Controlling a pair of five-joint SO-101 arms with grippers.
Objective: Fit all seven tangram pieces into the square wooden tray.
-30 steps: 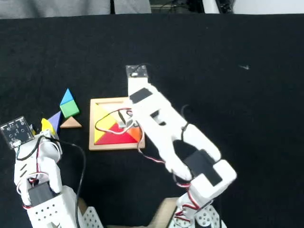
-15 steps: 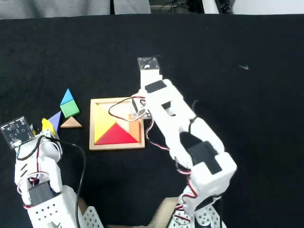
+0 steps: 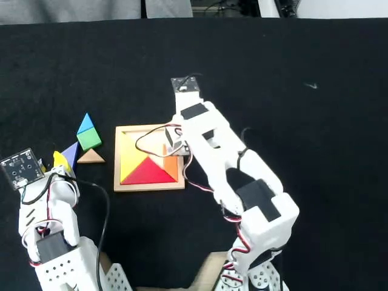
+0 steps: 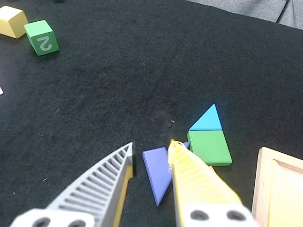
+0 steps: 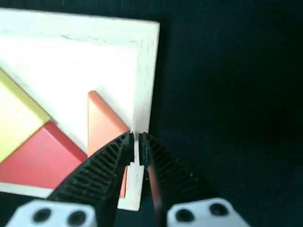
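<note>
Black cloth covers the table.

High view: the tray (image 3: 117,159) lies left of centre. It holds a yellow triangle (image 3: 130,154), a red triangle (image 3: 151,174) and an orange parallelogram (image 3: 174,167), the last against the right wall. Four pieces lie loose just left of the tray: blue triangle (image 3: 85,123), green square (image 3: 90,139), purple piece (image 3: 71,153) and tan triangle (image 3: 91,157). The right arm (image 3: 209,148) is over the tray's right wall. The left arm (image 3: 48,200) stands by the loose group.

Left wrist view: the left gripper (image 4: 150,145) hovers over the purple piece, fingers partly open and holding nothing. The piece's long axis runs roughly in line with the fingers, with one sharp tip pointing toward the wrist.

Right wrist view: the right gripper (image 5: 135,137) sits at the rim beside the orange parallelogram, fingers nearly together with nothing between them. The parallelogram's long edge lies along the wall.

Judgement: three of seven pieces are seated, and fetching the fourth is the step in hand. The next move calls for the left gripper to descend and close across the purple piece's narrow width.
</note>
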